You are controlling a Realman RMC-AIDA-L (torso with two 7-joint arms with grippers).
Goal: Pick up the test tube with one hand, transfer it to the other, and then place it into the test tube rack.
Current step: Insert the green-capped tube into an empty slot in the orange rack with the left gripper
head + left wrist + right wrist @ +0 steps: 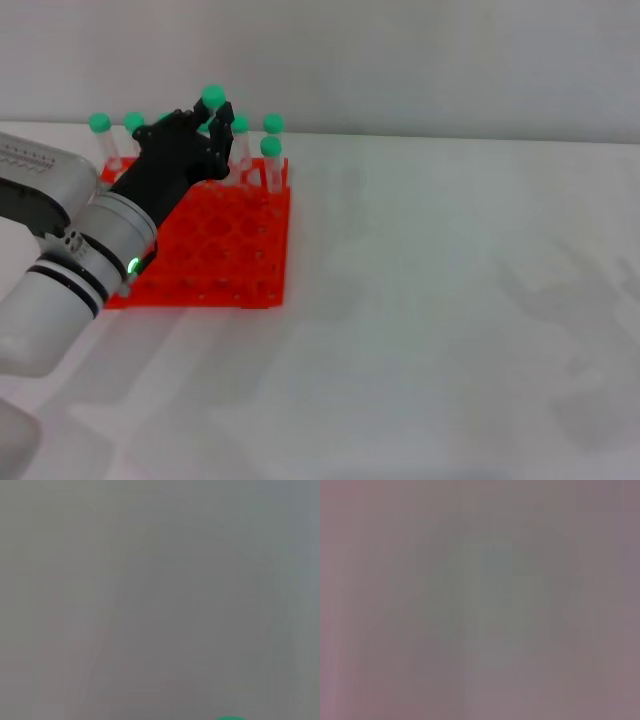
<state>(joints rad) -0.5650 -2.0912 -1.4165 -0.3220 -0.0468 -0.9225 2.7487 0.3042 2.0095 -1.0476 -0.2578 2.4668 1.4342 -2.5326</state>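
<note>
Test tube (212,100) body hidden in left gripper (205,135) over rack (225,250).

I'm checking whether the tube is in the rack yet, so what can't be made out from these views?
- Head view: the left gripper hides the body of the test tube and the test tube rack holes beneath it.
- Right gripper: in no view.
- Left wrist view: only a green sliver cut by the edge.
- Right wrist view: blank blur.

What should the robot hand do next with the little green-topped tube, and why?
Probably lower it straight down into a free hole. The left hand holds the tube by its fingertips above the back of the rack, higher than the tubes standing there, so it isn't seated yet. The right hand is out of view.
</note>
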